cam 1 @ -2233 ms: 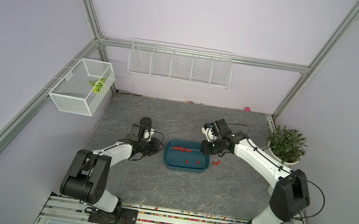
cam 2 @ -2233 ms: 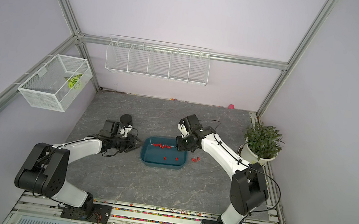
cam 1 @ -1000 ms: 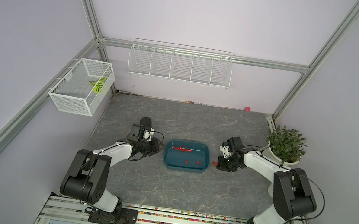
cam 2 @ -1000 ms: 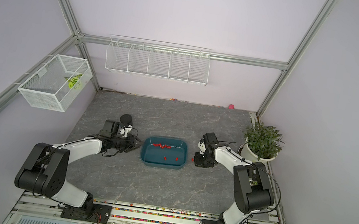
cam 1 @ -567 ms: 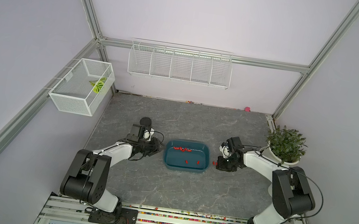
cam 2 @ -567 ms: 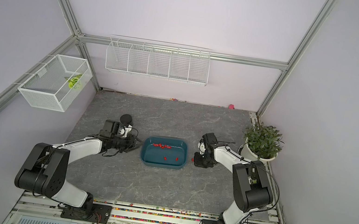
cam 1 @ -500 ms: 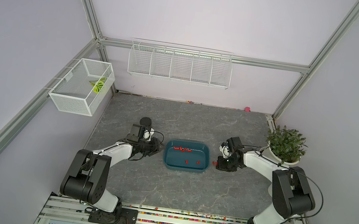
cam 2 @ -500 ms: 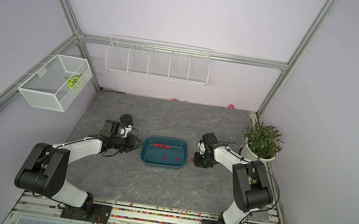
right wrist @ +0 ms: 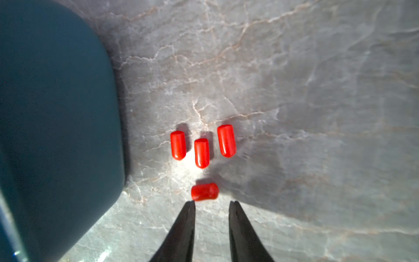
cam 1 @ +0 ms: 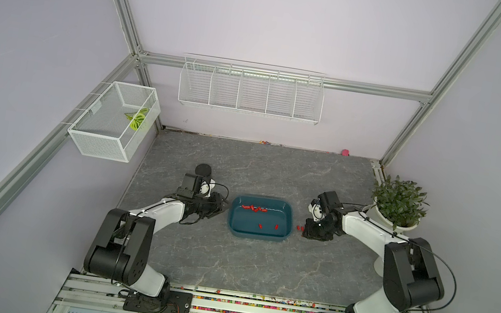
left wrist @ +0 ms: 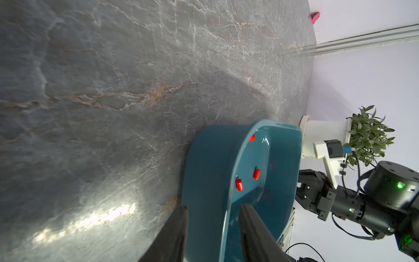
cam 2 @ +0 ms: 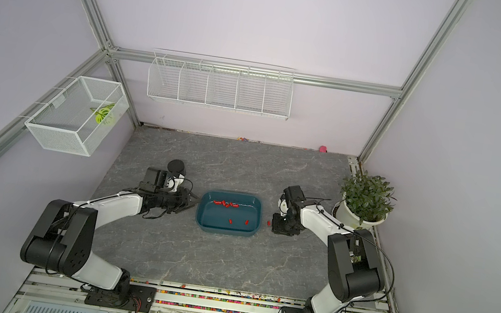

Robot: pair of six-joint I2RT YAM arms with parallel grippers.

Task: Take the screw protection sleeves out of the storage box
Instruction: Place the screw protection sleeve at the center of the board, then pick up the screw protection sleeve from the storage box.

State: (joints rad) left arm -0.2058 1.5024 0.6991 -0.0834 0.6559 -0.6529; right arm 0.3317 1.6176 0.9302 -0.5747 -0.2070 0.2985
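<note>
Left gripper (left wrist: 213,207) is still beside the box (cam 1: 255,235) at its left wall, jaws part open and empty; that arm lies low along the table (cam 1: 225,262). Right gripper (right wrist: 212,204) points down, jaws apart and empty. Four sleeves (right wrist: 201,153) lie just outside the box's right edge, the nearest just past the tips. The rest are in the box. I see open table in front.

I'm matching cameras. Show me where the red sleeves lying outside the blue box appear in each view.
Top view: loose sleeves beside the storage box.
Top view: same place.
Left wrist: not visible.
Right wrist: centre, before the right gripper.
Landmark: the storage box, in all four.
</note>
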